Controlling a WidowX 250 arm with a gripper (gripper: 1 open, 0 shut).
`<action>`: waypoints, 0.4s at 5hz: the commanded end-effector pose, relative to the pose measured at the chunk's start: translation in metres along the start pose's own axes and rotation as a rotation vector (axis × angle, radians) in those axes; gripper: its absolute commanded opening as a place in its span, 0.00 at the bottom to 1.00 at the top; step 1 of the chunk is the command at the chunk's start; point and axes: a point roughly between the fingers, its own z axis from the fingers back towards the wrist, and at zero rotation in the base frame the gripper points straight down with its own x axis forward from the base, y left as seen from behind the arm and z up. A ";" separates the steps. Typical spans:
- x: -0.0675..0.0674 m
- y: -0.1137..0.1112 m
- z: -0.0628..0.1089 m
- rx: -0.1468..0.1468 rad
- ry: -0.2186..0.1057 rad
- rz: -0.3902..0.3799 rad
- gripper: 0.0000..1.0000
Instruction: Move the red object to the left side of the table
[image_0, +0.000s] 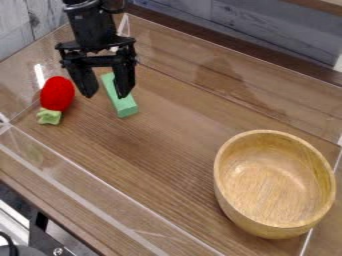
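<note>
"Where's the strawberry (56, 94)?"

"On the table (187, 110) at its left edge, near the acrylic wall, leaf end toward the camera. My gripper (104, 80) has nothing in it, fingers spread wide, hanging just right of it and right over the green block (123, 97)."

"What worries you?"

"The strawberry is round. I judge a brush from a finger could roll it away from that side. One fingertip also looks close to the block, so dropping lower might shove that instead."

red object (56, 93), green block (122, 95)
</note>
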 end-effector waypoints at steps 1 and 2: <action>-0.006 -0.007 0.019 0.028 -0.055 -0.098 1.00; -0.011 -0.014 0.021 0.037 -0.054 -0.143 0.00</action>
